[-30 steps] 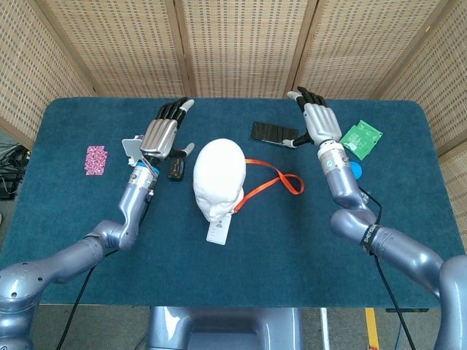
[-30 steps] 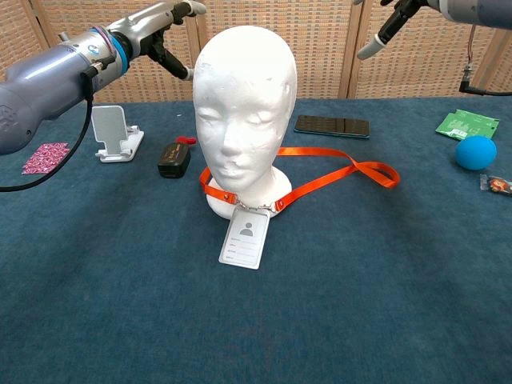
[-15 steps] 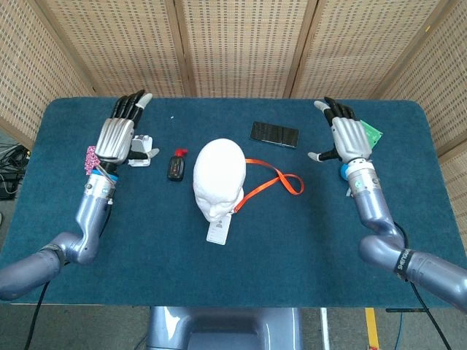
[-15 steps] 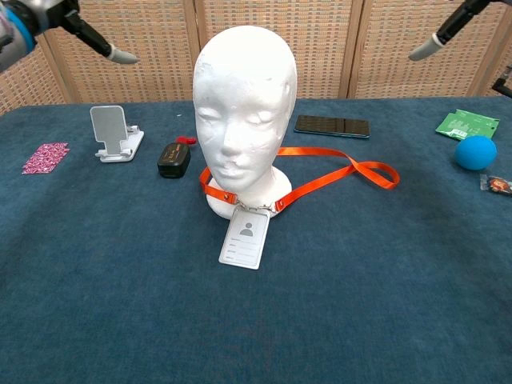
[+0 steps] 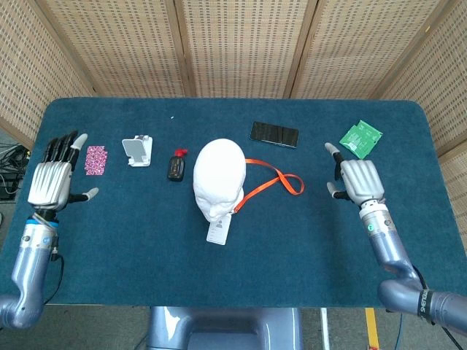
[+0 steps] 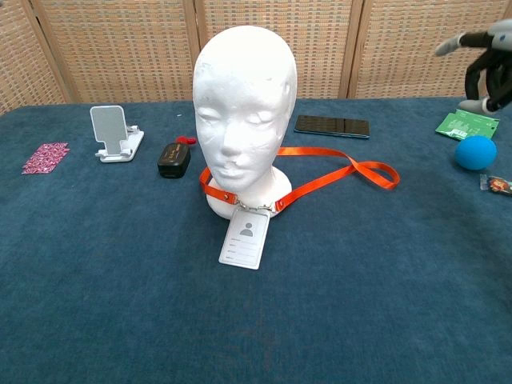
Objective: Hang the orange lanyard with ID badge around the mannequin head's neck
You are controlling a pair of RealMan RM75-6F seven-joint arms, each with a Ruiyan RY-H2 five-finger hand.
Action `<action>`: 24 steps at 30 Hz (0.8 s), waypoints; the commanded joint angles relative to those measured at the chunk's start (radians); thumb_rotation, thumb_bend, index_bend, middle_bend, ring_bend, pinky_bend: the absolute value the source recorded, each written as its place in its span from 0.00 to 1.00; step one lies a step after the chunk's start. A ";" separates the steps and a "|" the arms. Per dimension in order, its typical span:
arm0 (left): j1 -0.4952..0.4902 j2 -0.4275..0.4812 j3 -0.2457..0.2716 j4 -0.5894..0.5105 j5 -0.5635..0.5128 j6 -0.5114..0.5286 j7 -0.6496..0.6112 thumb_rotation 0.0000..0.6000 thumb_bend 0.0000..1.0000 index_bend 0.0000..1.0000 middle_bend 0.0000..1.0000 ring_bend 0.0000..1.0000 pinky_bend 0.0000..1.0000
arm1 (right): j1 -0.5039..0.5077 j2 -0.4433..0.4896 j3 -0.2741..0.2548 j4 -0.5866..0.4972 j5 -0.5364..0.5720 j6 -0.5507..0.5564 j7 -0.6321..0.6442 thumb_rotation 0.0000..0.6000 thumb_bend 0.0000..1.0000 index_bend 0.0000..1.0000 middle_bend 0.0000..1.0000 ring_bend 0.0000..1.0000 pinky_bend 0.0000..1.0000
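The white mannequin head (image 5: pixel 219 175) (image 6: pixel 244 104) stands upright at the table's middle. The orange lanyard (image 5: pixel 273 179) (image 6: pixel 336 174) wraps the base of its neck, and the strap's long loop trails on the cloth to the right. The ID badge (image 5: pixel 217 232) (image 6: pixel 246 239) lies flat in front of the base. My left hand (image 5: pixel 52 179) hovers at the far left edge, fingers straight and apart, holding nothing; the chest view does not show it. Far right of the head, my right hand (image 5: pixel 357 180) (image 6: pixel 488 60) holds nothing, its fingers loosely bent and apart.
A white phone stand (image 5: pixel 137 151), a small black device (image 5: pixel 176 168) and a pink patterned card (image 5: pixel 95 160) lie left of the head. A dark phone (image 5: pixel 274 133) lies behind it. Green packets and a blue ball (image 6: pixel 475 152) sit at the right.
Both hands have swung outward and back toward the near side of the table, away from the head. The left hand has left the chest view. Lanyard and badge have not moved.
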State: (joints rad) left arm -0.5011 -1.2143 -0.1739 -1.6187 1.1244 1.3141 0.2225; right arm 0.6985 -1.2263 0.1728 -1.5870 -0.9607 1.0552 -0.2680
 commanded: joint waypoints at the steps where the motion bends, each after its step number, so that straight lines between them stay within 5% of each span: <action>1: 0.068 0.033 0.035 -0.061 -0.053 0.048 0.043 1.00 0.00 0.00 0.00 0.00 0.00 | -0.023 0.001 -0.058 -0.058 -0.049 -0.002 -0.058 1.00 0.77 0.02 0.76 0.74 0.87; 10: 0.144 0.067 0.057 -0.111 -0.021 0.095 0.023 1.00 0.00 0.00 0.00 0.00 0.00 | -0.027 -0.008 -0.145 -0.151 -0.210 -0.057 -0.100 1.00 0.79 0.07 0.76 0.74 0.87; 24: 0.169 0.059 0.039 -0.089 0.016 0.088 0.003 1.00 0.00 0.00 0.00 0.00 0.00 | 0.084 -0.077 -0.137 -0.086 -0.365 -0.262 0.017 1.00 0.79 0.11 0.76 0.74 0.87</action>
State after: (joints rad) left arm -0.3322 -1.1554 -0.1341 -1.7080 1.1407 1.4030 0.2262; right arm 0.7718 -1.2909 0.0323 -1.6813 -1.3196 0.8042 -0.2498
